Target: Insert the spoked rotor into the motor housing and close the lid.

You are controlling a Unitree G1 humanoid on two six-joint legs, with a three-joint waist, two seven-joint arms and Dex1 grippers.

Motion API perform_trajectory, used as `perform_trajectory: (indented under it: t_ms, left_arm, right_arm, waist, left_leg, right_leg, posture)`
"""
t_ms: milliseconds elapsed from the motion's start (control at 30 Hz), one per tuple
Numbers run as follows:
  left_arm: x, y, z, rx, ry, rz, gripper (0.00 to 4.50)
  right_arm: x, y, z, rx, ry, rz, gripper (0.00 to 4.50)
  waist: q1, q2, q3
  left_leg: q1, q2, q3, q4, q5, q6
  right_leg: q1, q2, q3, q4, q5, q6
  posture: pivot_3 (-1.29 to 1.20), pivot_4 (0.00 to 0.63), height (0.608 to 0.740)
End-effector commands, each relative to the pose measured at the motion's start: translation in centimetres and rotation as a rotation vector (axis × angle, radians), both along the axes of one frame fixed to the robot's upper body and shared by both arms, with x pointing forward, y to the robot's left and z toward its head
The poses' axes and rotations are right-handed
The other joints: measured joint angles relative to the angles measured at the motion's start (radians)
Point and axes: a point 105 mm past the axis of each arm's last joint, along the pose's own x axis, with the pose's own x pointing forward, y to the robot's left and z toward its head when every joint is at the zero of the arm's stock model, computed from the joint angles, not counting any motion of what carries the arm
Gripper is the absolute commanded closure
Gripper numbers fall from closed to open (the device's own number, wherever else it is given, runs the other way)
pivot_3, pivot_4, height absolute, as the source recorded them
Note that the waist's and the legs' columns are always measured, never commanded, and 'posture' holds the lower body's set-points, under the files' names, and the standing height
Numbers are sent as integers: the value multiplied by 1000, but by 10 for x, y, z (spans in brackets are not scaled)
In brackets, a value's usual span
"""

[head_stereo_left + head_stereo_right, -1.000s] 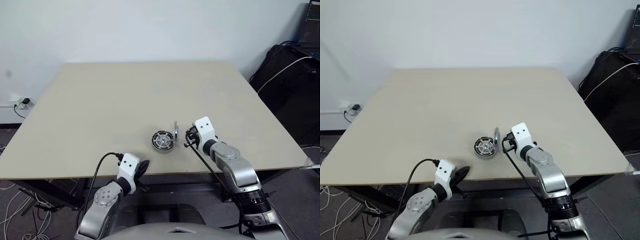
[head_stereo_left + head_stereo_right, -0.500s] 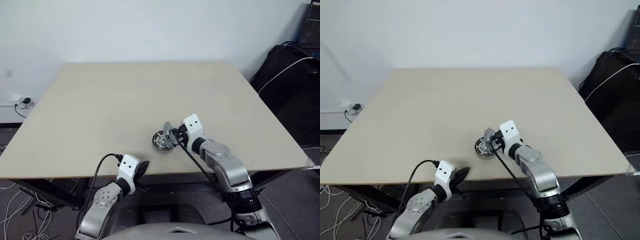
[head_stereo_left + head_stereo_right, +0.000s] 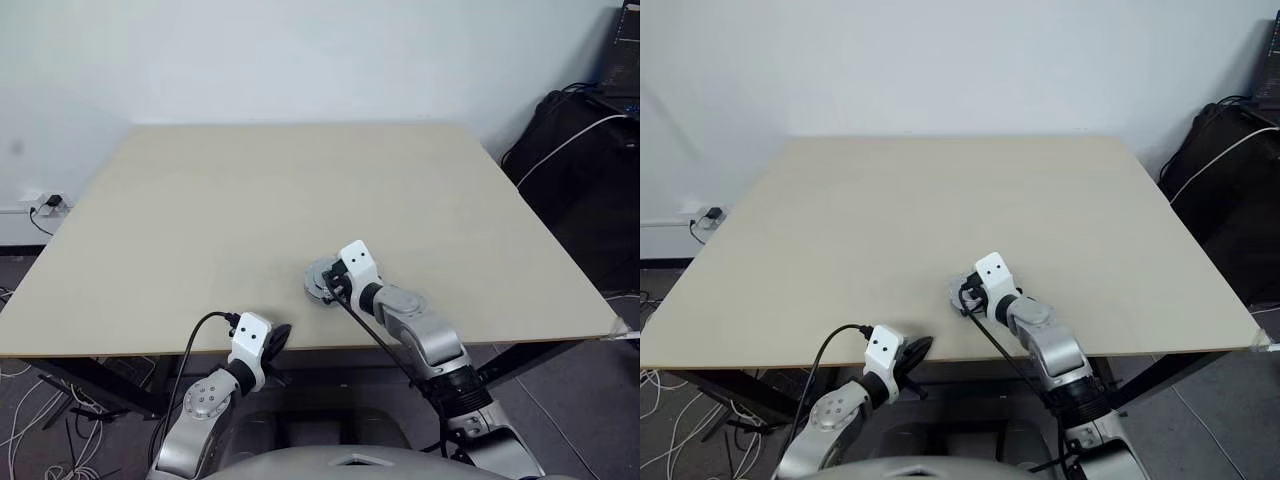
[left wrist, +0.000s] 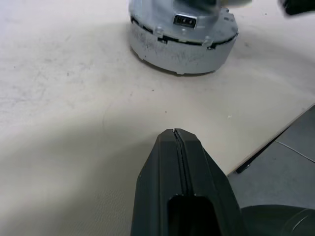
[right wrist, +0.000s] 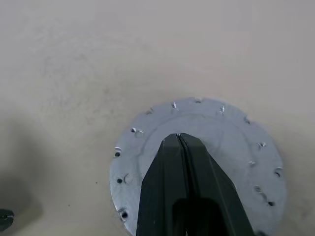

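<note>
Right gripper (image 5: pixel 178 138), fingers pressed together, is resting over one lid (image 5: pixel 231 147) near the table's (image 3: pixel 250 190) front edge.
Left gripper (image 4: pixel 176 135), also closed and empty, is hovering at that edge beside one housing (image 4: pixel 182 46).

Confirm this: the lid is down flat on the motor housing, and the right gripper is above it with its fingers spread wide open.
Not quite. The lid is down on the motor housing, but the right gripper above it has its fingers pressed shut, not spread; the right wrist view shows them closed over the lid's centre.

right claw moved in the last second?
Yes. The right claw swung toward the robot's left along the table's near edge, now over the lid.
</note>
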Motion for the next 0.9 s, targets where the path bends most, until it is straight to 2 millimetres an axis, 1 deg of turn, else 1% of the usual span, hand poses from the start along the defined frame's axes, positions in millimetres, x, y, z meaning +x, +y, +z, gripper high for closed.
perform_trajectory:
  t_ms: [33,133,233,267,300,333,433,567,700,900]
  left_arm:
    - [5,-2,12,-8,-50,0,4500]
    - [4,-3,14,-8,-53,2,4500]
    - [4,-4,16,-10,-56,1,4500]
    - [4,-5,17,-10,-58,1,4500]
    - [5,-5,18,-7,-65,0,4500]
    - [5,-6,19,-4,-70,0,4500]
    - [5,-8,19,-4,-70,-7,4500]
    - [5,-9,19,-4,-69,-13,4500]
    - [5,-10,20,-6,-71,-18,4500]
    - [3,-8,21,-5,-65,-17,4500]
  right_arm:
    - [1,4,-1,-15,-3,16,4469]
    - [0,6,8,1,-33,49,4469]
    - [2,4,25,31,-93,88,4469]
    - [2,3,31,42,-107,101,4094]
    - [2,2,36,50,-125,122,3902]
    - [2,1,40,53,-137,138,3576]
    - [3,-5,47,47,-159,172,2589]
    - [3,-11,46,24,-154,208,1272]
    - [2,-9,43,20,-142,235,24]
    - [8,-6,32,-3,-125,208,24]
  waist:
    - [0,0,-1]
    - [0,0,-3]
    - [0,0,-3]
    - [1,0,-3]
    - [1,0,-3]
    - [1,0,-3]
    - [1,0,-3]
    - [2,0,-3]
    - [2,0,-3]
    - [2,0,-3]
  left_leg:
    - [0,0,0,0,0,0]
    - [0,0,0,0,0,0]
    - [0,0,0,0,0,0]
    - [0,0,0,0,0,0]
    - [0,0,0,0,0,0]
    - [0,0,0,0,0,0]
    - [0,0,0,0,0,0]
    - [0,0,0,0,0,0]
    - [0,0,0,0,0,0]
    - [0,0,0,0,0,0]
  right_leg:
    - [0,0,0,0,0,0]
    - [0,0,0,0,0,0]
    - [0,-1,0,0,0,0]
    - [0,-1,0,0,0,0]
    - [0,-1,0,0,0,0]
    - [0,-1,0,0,0,0]
    - [0,-1,0,0,0,0]
    - [0,-1,0,0,0,0]
    - [0,0,0,0,0,0]
    - [0,-1,0,0,0,0]
  posture:
    - [0,0,740]
    - [0,0,740]
    - [0,0,740]
    - [0,0,740]
    - [0,0,740]
    - [0,0,740]
    - [0,0,740]
    - [0,0,740]
    - [0,0,740]
    - [0,0,740]
